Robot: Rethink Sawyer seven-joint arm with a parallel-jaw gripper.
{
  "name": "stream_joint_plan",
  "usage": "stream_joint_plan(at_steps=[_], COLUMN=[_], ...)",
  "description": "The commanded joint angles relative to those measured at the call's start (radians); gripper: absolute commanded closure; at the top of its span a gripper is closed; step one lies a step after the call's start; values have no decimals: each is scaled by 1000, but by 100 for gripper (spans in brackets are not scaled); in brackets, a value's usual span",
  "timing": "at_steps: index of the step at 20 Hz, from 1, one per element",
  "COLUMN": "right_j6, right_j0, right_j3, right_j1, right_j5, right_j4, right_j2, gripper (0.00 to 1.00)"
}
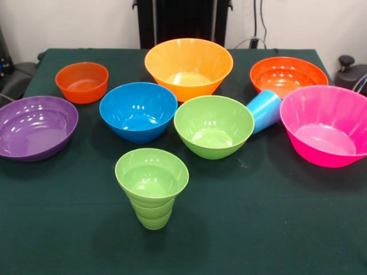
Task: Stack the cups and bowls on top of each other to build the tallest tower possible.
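Note:
A lime green cup (151,186) with a stepped lower part stands upright near the front middle of the table. A light blue cup (265,110) lies tilted between the green bowl (213,126) and the pink bowl (325,125). Behind them sit a blue bowl (138,111), a large yellow-orange bowl (188,67), a small orange bowl (82,82) at the left, a wide orange bowl (288,75) at the right, and a purple bowl (35,126) at the far left. All bowls stand apart, none stacked. No gripper shows in the front view.
A dark green cloth (258,217) covers the table. A black pedestal (182,22) stands behind the far edge. Dark equipment sits off the table at both back corners.

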Motion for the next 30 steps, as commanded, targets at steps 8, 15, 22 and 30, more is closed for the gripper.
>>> stream_joint_plan(at_steps=[8,15,22,30], right_j6=[10,30,35,106], right_j0=[-2,-77,-203,-251], right_j3=[-45,66,224,296], right_j1=[50,123,166,241], right_j5=[68,-118,-301,-446], right_j4=[-98,-194,-337,-532], right_j2=[-43,-86,-118,-216], gripper=[0,0,0,0])
